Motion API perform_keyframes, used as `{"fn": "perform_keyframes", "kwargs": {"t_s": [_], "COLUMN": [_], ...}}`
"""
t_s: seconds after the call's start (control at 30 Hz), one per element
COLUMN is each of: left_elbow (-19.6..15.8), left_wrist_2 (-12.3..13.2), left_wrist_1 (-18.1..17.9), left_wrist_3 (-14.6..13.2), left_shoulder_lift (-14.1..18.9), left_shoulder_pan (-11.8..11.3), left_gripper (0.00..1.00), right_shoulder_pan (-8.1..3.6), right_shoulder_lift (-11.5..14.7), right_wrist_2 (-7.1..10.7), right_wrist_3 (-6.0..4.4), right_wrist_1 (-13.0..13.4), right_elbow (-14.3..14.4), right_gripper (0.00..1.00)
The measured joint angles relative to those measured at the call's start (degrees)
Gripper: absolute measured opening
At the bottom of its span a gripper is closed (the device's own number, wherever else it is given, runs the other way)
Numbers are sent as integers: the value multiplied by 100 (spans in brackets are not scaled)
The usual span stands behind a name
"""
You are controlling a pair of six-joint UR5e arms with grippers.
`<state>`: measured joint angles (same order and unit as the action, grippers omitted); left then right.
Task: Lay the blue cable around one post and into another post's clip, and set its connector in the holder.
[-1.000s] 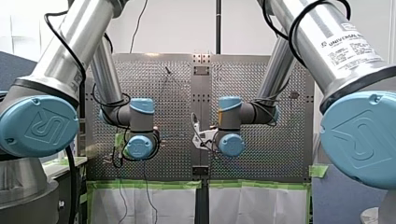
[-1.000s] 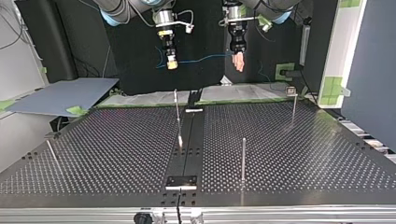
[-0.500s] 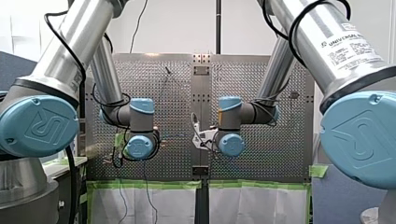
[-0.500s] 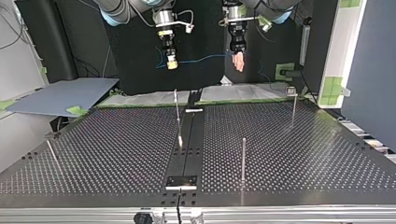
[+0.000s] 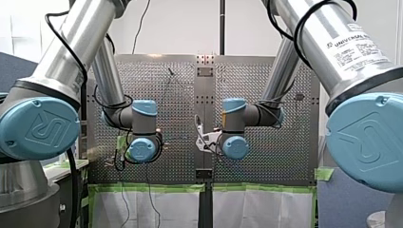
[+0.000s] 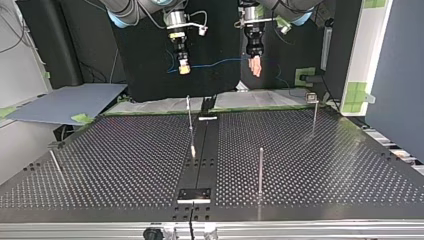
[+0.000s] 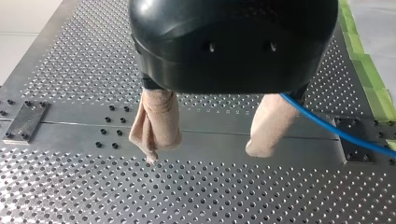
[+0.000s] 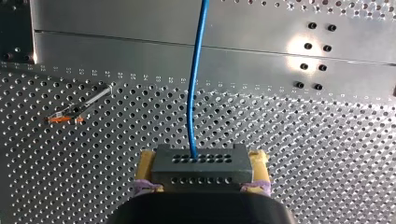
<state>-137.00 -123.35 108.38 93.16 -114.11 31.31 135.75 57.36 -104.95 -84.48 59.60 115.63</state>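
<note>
Early stage, by my read. The blue cable (image 6: 215, 63) hung in the air between the two grippers, well above the table (image 6: 325, 165), touching no post. My right gripper (image 8: 198, 161) was clamped on the connector (image 8: 198, 169), with the cable running out ahead of it. My left gripper (image 7: 208, 151) stood wide, beige pads (image 7: 156, 123) well apart. The cable passed just beside one pad, not pinched. The tall post (image 6: 260, 170) and the far post (image 6: 314, 116) stood bare. Nothing was routed: the wrap, the clip and seating the connector were all left to do. I couldn't tell which fitting was the holder.
</note>
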Motion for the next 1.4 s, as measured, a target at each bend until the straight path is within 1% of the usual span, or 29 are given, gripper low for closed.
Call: {"fn": "perform_keyframes", "kwargs": {"t_s": [0.57, 0.7, 0.97, 1.4], "left_elbow": [0, 16, 68, 70], "left_wrist_2": [0, 1, 8, 9], "left_wrist_1": [0, 21, 309, 343], "left_wrist_3": [0, 38, 60, 62], "left_shoulder_lift": [0, -22, -50, -53], "left_shoulder_pan": [0, -15, -10, -9], "left_gripper": [100, 100, 100, 100], "right_shoulder_pan": [0, -4, -33, -35], "right_shoulder_lift": [0, -5, -50, -53], "right_wrist_2": [0, 9, 42, 44], "right_wrist_3": [0, -4, -33, -35], "right_wrist_1": [0, -12, -305, -351], "right_elbow": [0, 6, 108, 115], "right_gripper": [0, 0, 0, 0]}}
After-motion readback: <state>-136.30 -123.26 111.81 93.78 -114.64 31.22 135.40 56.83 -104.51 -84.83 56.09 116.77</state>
